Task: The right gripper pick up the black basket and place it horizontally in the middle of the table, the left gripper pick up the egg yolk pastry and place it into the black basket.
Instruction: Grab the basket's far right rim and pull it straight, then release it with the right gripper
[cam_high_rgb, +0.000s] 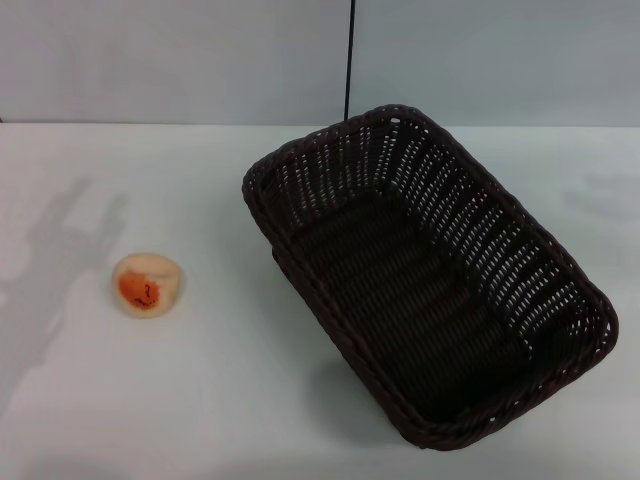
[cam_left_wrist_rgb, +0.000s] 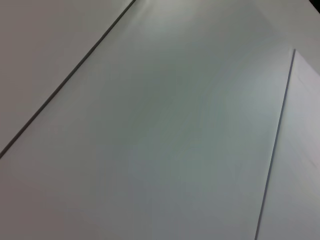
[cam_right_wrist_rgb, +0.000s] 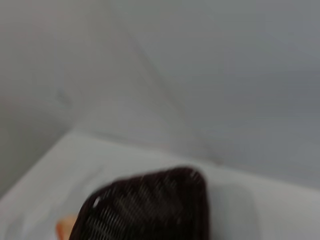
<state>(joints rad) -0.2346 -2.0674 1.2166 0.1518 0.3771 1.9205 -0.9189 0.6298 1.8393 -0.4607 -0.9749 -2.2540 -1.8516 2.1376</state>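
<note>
The black basket (cam_high_rgb: 425, 275) lies on the white table (cam_high_rgb: 200, 400), right of the middle, turned at an angle, open side up and empty. The egg yolk pastry (cam_high_rgb: 147, 284) sits on the table at the left, its orange-red patch facing me. Neither gripper shows in the head view; only a faint arm shadow falls on the table at the far left. The right wrist view shows a corner of the basket (cam_right_wrist_rgb: 150, 207) from above, with a sliver of the pastry (cam_right_wrist_rgb: 64, 227) beyond it. The left wrist view shows only pale wall panels.
A grey wall (cam_high_rgb: 180, 60) with a dark vertical seam (cam_high_rgb: 350, 60) runs behind the table's far edge. Bare tabletop lies between the pastry and the basket and along the front.
</note>
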